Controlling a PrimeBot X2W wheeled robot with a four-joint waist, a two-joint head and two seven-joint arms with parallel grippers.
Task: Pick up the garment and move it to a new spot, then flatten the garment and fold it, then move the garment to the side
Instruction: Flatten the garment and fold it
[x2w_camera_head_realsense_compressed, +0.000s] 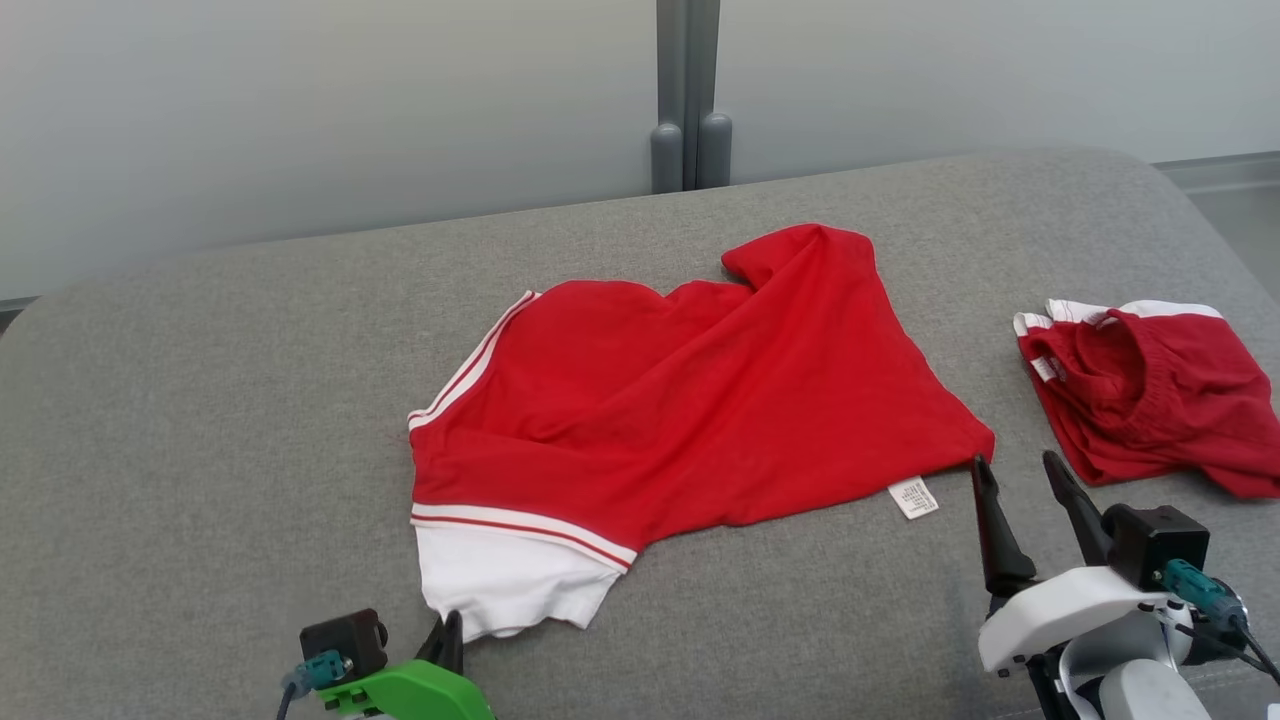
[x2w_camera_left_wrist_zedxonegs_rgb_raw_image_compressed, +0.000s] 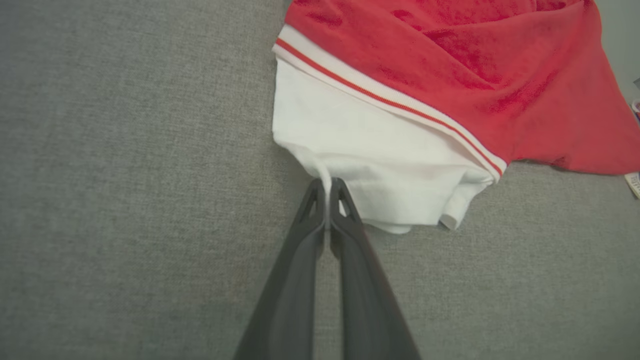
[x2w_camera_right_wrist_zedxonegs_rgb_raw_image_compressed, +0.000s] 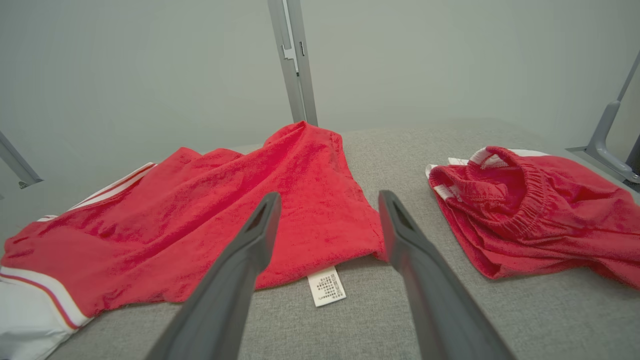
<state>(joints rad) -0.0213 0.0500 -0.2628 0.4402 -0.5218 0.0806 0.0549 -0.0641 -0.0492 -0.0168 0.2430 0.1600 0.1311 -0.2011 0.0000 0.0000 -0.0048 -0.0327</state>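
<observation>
Fingers (x2w_camera_head_realsense_compressed: 447, 645) of left gripper (x2w_camera_head_realsense_compressed: 452, 628) sit at the white sleeve (x2w_camera_head_realsense_compressed: 500, 580) of the red shirt (x2w_camera_head_realsense_compressed: 690, 400), spread mid grey cushion (x2w_camera_head_realsense_compressed: 200, 450). Right gripper (x2w_camera_head_realsense_compressed: 1015, 465) is spread wide by the shirt's near-right corner, w/ red shorts (x2w_camera_head_realsense_compressed: 1150, 400) further right.
Left wrist view: fingers pinched together on a fold of sleeve hem.
Right wrist view: fingers apart, nothing held, care label (x2w_camera_right_wrist_zedxonegs_rgb_raw_image_compressed: 326, 286) btwn them.

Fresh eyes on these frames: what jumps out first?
The big red garment spread across the middle of the grey cushion, with a white section at its near left corner. The left gripper is shut on that section's edge, while the right gripper stands open by the near right corner. A second crumpled red garment lies apart at the right.
</observation>
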